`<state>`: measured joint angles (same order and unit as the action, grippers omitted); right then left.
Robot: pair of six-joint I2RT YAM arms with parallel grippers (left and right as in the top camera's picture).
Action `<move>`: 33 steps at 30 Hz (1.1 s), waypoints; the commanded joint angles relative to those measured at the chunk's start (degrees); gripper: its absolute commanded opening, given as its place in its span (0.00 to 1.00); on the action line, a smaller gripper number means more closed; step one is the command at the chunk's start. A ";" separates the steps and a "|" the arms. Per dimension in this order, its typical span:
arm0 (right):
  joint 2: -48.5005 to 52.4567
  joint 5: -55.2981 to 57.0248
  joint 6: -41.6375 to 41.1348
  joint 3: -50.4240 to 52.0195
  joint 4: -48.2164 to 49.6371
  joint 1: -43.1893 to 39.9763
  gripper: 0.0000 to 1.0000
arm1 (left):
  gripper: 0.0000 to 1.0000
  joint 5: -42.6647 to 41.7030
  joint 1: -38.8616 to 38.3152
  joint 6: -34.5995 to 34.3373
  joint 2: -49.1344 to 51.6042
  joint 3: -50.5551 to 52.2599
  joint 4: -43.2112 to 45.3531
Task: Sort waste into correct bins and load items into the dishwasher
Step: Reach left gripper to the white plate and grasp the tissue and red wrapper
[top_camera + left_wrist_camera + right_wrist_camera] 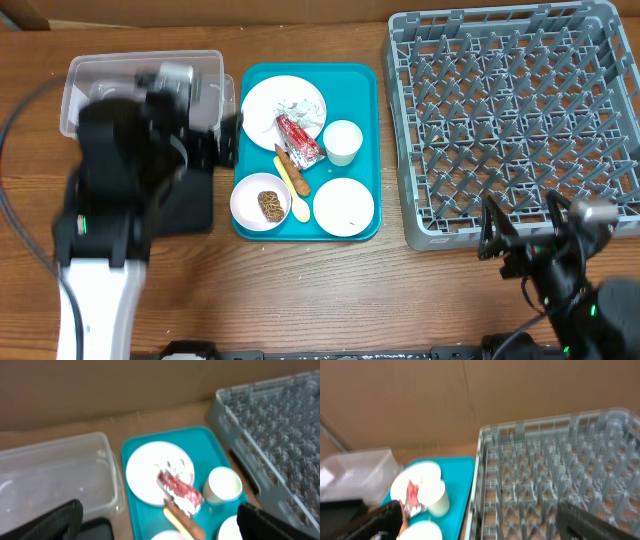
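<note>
Overhead: red wrapper point(300, 140) overlaps white plate point(262, 100) edge.

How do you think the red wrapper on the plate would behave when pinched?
The red wrapper looks crinkled and thin, so probably light and floppy. It touches the napkin on the plate, so lifting may drag that along.
</note>
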<state>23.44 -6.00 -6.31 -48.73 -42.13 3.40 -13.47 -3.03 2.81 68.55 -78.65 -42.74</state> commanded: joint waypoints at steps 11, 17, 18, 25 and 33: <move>39.17 -4.66 0.33 -29.22 -22.51 -0.15 1.00 | 1.00 3.91 -10.56 3.41 34.64 -28.74 -15.65; 45.44 -9.35 0.37 -29.22 -23.61 -0.15 1.00 | 1.00 6.78 -10.82 0.94 42.03 -28.74 -7.30; 45.88 -9.33 0.37 -29.22 -23.82 -0.15 1.00 | 1.00 8.70 -10.88 -1.42 43.34 -28.74 -5.79; 46.56 -9.09 0.39 -29.20 -25.09 -0.15 1.00 | 1.00 13.46 -11.06 -13.27 52.65 -28.74 -0.59; 46.56 -9.09 0.39 -29.20 -25.09 -0.15 1.00 | 1.00 13.27 -13.94 -11.43 60.54 -28.74 -0.50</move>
<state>70.30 -14.74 -5.98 -76.58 -67.33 3.42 -0.95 -14.96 -8.51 126.63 -106.17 -43.44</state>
